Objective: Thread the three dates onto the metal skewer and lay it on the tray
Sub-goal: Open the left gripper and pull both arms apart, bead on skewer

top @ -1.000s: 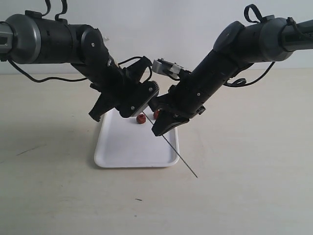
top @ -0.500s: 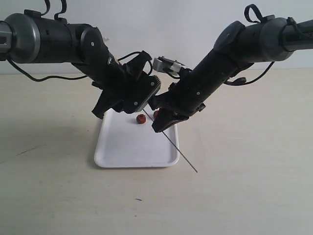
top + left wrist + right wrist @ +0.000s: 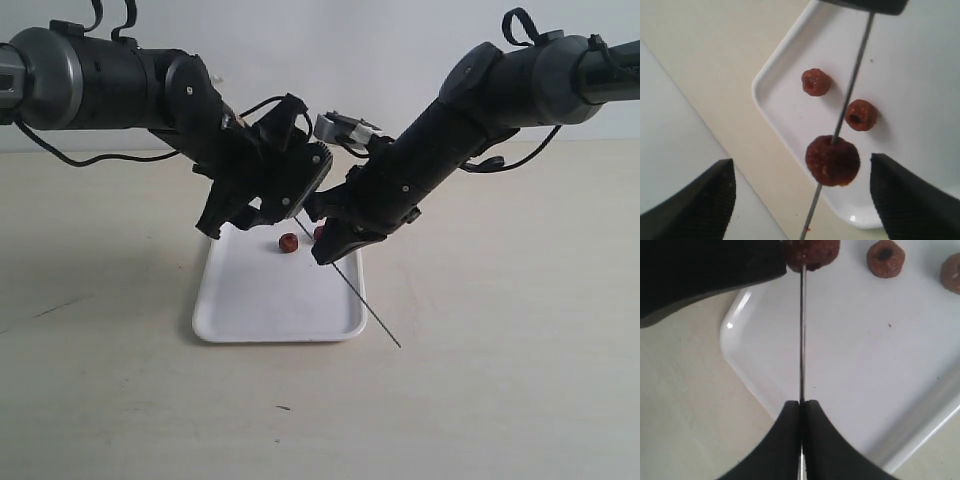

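Skewer: pinched in the right hand; in the exterior view its free tip slants toward 5 o'clock, over the counter.
Threaded date: speared on the skewer.
Loose dates: two on the tray, about 1 o'clock from its middle.
Left hand: spread wide, flanking the threaded date without touching.

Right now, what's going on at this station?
The right gripper is shut on the metal skewer, holding it at a slant over the white tray. One date is threaded on the skewer. The left gripper is open, its fingers standing on either side of that date without touching it. The other two dates lie loose on the tray, not yet threaded.
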Action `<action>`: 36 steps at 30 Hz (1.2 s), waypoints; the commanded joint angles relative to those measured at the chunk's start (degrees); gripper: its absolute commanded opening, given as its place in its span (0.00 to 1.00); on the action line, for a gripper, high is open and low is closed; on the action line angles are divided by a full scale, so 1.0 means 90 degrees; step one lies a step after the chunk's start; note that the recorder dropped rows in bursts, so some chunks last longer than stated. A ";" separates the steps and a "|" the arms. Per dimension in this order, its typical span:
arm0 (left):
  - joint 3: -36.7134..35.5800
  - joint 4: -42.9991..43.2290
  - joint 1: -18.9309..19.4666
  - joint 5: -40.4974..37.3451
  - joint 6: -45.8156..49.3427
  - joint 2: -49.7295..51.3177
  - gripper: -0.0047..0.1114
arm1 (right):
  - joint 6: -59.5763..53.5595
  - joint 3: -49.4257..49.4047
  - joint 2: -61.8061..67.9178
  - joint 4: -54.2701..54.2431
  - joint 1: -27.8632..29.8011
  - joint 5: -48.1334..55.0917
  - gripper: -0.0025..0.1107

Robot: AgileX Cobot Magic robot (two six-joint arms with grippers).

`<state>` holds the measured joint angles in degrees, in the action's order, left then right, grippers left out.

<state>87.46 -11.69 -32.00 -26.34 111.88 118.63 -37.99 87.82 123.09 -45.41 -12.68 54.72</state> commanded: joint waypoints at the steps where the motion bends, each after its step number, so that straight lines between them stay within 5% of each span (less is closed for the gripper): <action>1: -0.0002 -0.0283 -0.0111 0.0543 -0.1079 -0.0215 0.68 | 0.0142 0.0064 -0.0024 -0.0628 -0.0029 -0.0442 0.02; 21: -0.0002 -0.0467 0.1210 -0.0109 -0.2206 -0.0969 0.68 | 0.0063 0.0064 -0.0140 -0.0572 -0.0029 -0.1051 0.02; 30: -0.0002 -0.1353 0.1265 -0.0701 -0.2415 -0.0615 0.68 | 0.0265 0.0064 -0.0413 -0.0429 -0.0029 -0.1010 0.02; 36: -0.0002 -0.1479 0.1265 -0.1167 -0.2653 -0.0227 0.68 | 0.1686 0.0064 -0.1015 0.1216 -0.0029 -0.1078 0.02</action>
<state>87.46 -23.78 -20.73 -34.98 89.37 115.57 -28.48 88.02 116.68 -41.16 -12.80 45.24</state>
